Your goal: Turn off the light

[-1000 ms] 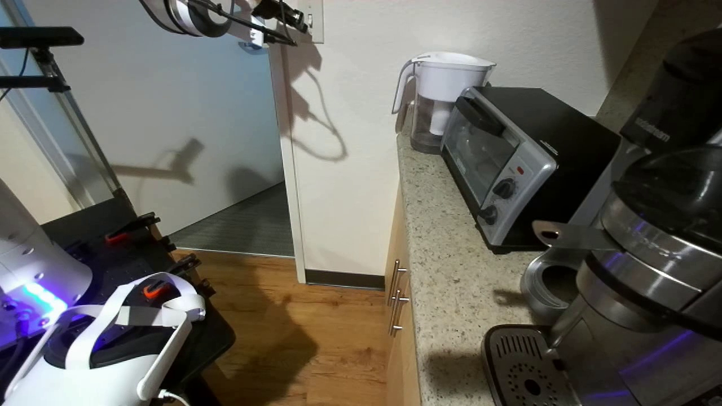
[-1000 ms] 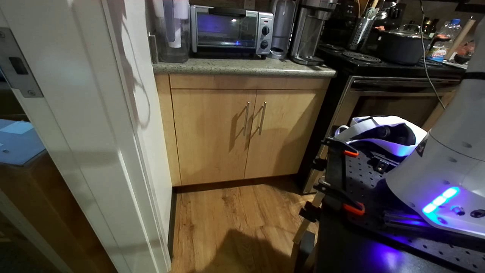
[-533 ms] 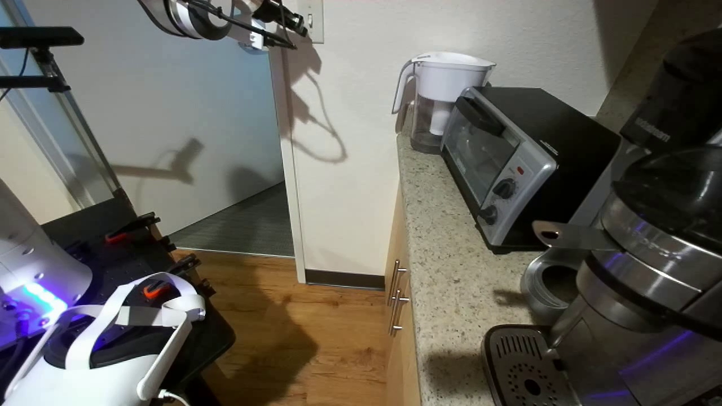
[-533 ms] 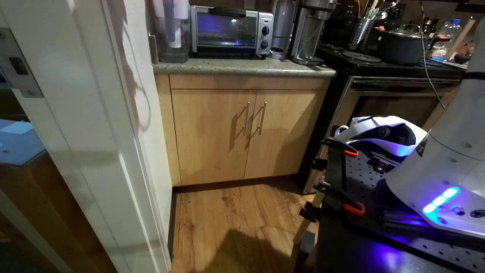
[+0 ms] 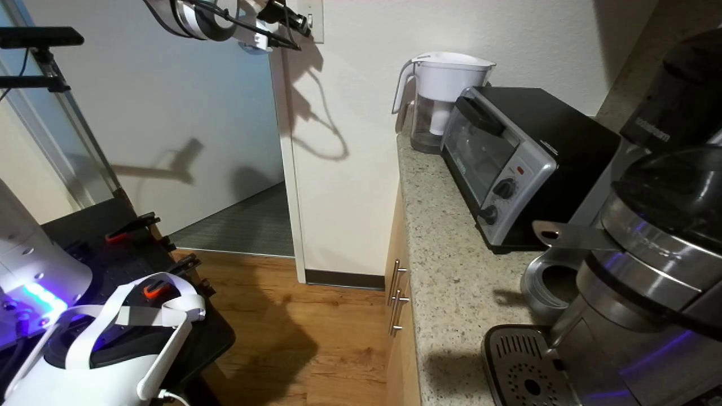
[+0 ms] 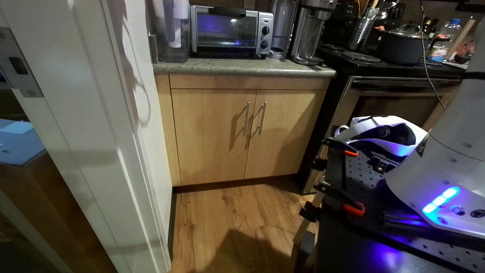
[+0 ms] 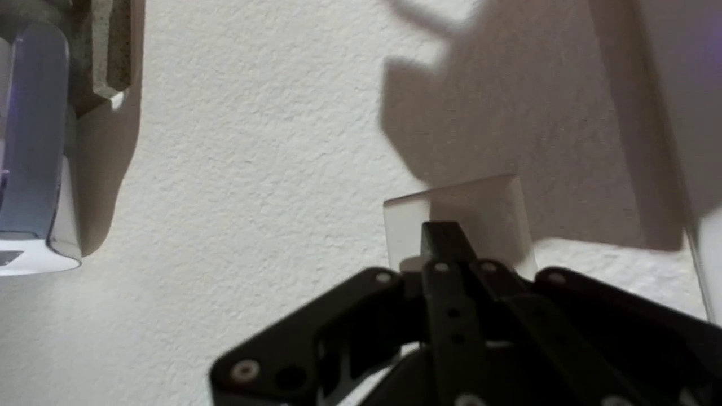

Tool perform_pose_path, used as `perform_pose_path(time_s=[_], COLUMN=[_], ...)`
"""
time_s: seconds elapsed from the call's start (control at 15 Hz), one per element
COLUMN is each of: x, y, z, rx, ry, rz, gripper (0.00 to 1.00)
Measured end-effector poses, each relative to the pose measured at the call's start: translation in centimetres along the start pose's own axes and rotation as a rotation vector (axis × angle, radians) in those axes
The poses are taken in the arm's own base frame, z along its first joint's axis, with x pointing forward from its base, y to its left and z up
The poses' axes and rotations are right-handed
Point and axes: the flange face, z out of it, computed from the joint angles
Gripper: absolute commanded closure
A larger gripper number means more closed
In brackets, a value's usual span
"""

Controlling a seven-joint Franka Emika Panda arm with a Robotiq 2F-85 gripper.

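A light switch plate (image 5: 317, 25) is on the white wall beside the door frame, at the top of an exterior view. It also shows in the wrist view as a pale plate (image 7: 404, 225), partly in shadow. My gripper (image 5: 305, 27) is at the plate's edge, close to its small toggle (image 5: 309, 20). In the wrist view my gripper (image 7: 447, 239) is shut, fingertips together in front of the plate, holding nothing visible. The fingers hide the plate's lower part and the toggle there. I cannot tell whether the fingertips touch the switch. The gripper is out of view in an exterior view.
A water pitcher (image 5: 451, 79) and toaster oven (image 5: 524, 163) stand on the counter (image 5: 445, 270), right of the switch. A coffee machine (image 5: 648, 304) is nearer. A door (image 5: 197, 113) is left of the switch. A white headset (image 5: 107, 361) lies by the robot base.
In an exterior view the arm and gripper have shifted slightly down, then slightly right along the wall; the shadow moved with them. The room's lighting looks the same.
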Motion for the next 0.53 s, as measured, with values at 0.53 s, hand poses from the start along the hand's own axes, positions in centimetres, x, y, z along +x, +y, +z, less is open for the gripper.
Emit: perform_pose_path(time_s=[0.53], x=[0.8], y=[0.0], z=[1.3], rx=[0.001], ry=[0.013], rz=[0.001], gripper=[1.00])
